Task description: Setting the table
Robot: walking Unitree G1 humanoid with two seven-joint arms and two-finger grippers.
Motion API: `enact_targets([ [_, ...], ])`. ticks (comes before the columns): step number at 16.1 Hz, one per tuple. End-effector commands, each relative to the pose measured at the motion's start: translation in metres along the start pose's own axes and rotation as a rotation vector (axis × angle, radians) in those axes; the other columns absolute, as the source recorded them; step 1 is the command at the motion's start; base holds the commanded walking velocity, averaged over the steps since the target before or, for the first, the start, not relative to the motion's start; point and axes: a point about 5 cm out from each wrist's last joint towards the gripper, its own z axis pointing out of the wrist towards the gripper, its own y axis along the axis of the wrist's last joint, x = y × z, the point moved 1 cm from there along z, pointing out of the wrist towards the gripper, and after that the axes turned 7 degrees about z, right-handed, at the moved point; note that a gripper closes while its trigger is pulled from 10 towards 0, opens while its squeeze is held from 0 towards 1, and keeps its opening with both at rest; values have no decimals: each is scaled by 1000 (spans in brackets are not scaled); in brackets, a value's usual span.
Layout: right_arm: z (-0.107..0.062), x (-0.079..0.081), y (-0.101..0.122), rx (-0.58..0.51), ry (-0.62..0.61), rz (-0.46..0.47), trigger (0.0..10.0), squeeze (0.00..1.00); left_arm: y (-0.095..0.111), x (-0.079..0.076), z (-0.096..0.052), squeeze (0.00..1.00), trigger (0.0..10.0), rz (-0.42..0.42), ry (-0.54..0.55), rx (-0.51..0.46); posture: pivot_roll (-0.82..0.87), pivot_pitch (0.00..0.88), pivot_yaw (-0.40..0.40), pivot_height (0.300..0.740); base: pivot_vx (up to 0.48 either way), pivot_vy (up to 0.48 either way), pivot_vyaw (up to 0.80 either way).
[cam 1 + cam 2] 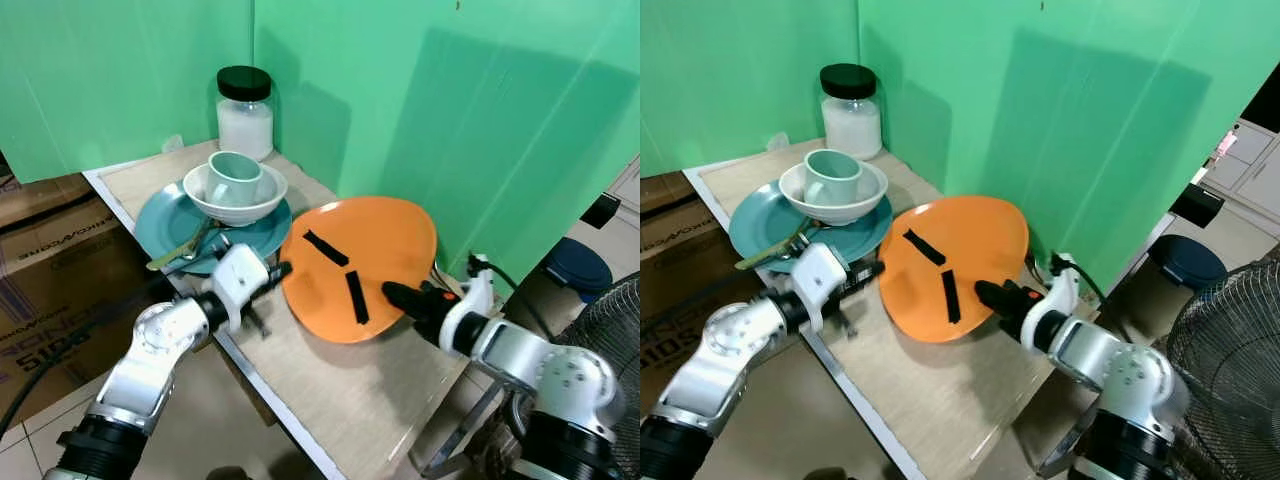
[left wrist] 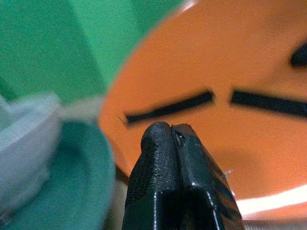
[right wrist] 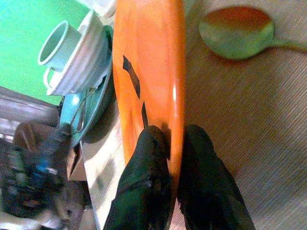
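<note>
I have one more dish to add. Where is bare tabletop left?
Bare wood runs along the table's near edge, in front of the orange plate pinched by the right gripper. The far-left corner is crowded: teal plate, bowl, cup, jar.

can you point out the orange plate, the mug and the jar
orange plate [image 1: 375,240]: left eye view, bare upper face
mug [image 1: 236,178]: left eye view, its side wall, in the white bowl
jar [image 1: 245,125]: left eye view, white-filled glass body

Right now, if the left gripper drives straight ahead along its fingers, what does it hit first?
Most likely the near edge of the orange plate, which the right gripper holds tilted off the table. The left gripper is shut, its tip almost at that rim; the remaining gap is unclear.
</note>
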Motion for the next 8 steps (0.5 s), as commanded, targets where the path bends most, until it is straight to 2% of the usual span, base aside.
enact_targets([
  [1, -14, 8, 12, -59, 30, -56, 0, 0, 23, 9, 3, 0, 10000, -6, 46, -86, 86, 0, -109, 740, 0, 0, 0],
  [4, -31, 21, 22, -135, 79, -194, 0, 0, 43, 18, 3, 0, 10000, -27, 93, -155, 78, 0, -94, 740, 0, 0, 0],
  [6, -46, 35, 33, -210, 119, -345, 0, 0, 49, 21, 5, 0, 10000, 9, 102, -149, 69, 0, -82, 740, 0, 0, 0],
  [8, -61, 49, 43, -364, 115, -516, 0, 0, 53, 16, 6, 0, 10000, 39, 119, -138, 55, 0, -69, 740, 0, 0, 0],
])
